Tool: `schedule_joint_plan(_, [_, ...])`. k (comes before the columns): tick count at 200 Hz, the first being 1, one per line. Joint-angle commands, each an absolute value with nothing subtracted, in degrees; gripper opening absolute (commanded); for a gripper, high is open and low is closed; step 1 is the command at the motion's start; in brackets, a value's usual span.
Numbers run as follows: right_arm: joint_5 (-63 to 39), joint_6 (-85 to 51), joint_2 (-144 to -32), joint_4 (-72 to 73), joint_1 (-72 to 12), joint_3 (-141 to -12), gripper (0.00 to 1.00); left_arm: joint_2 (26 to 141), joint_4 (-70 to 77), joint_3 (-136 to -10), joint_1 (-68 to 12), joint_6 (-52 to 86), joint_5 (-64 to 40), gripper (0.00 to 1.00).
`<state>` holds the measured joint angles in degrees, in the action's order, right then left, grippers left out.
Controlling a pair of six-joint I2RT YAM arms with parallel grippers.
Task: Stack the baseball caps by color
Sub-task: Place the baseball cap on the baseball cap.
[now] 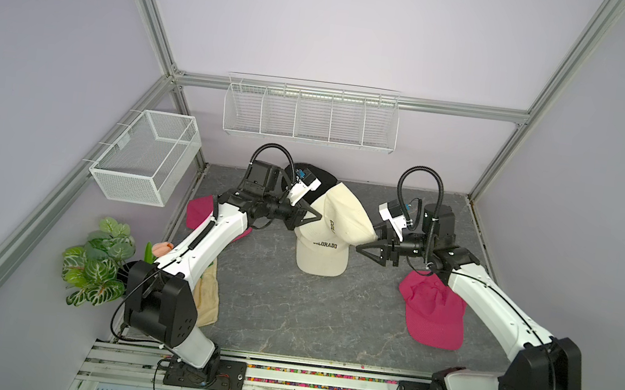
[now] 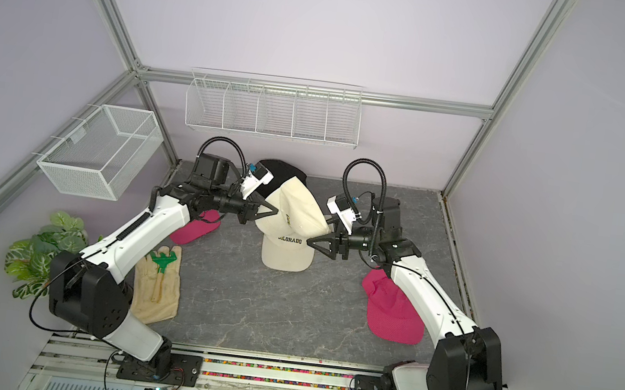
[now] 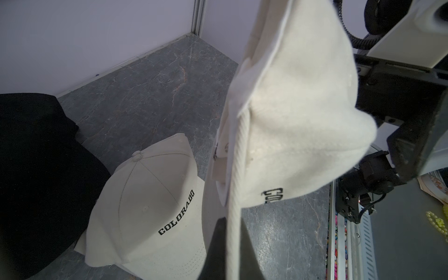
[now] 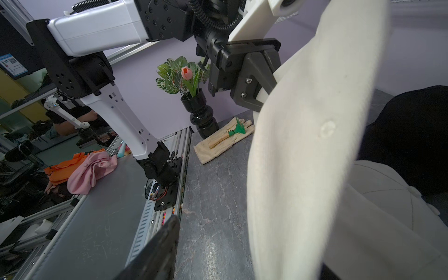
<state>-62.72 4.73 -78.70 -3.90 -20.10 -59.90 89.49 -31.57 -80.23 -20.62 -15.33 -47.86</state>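
One cream cap [image 1: 346, 208], in left jaws

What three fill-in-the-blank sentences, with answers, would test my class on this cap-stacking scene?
The left gripper holds a cream cap above a resting cap lettered ____.
The rearmost cap is colored ____.
The right gripper has its jaws ____.
Missing words: COLORADO; black; open.
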Motion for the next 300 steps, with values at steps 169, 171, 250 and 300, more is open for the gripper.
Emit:
schedule_joint_plan(169, [-65.28, 14.98, -79.34, -16.57, -22.32, -65.45, 0.37, 90.97, -30.61, -80.04, -18.36, -15.87, -46.24, 0.00])
schedule_joint_plan(171, [-65.23, 14.88, -79.42, -16.53, -22.32, -65.47, 0.35, 90.90, -30.66, -80.04, -18.32, -15.83, -46.17, 0.00])
schedule_joint_plan(250, [-55.85, 12.59, -78.24, -14.46, -22.43, -64.63, 0.07, 89.91, -25.68, -77.25, -18.32, -11.92, -39.61, 0.00])
schedule_joint_plan(300, [-45.91, 25.31, -77.53, -23.59, -24.05, -64.92, 0.07, 84.11, -17.26, -70.97, -18.29, -10.26, -33.95, 0.64])
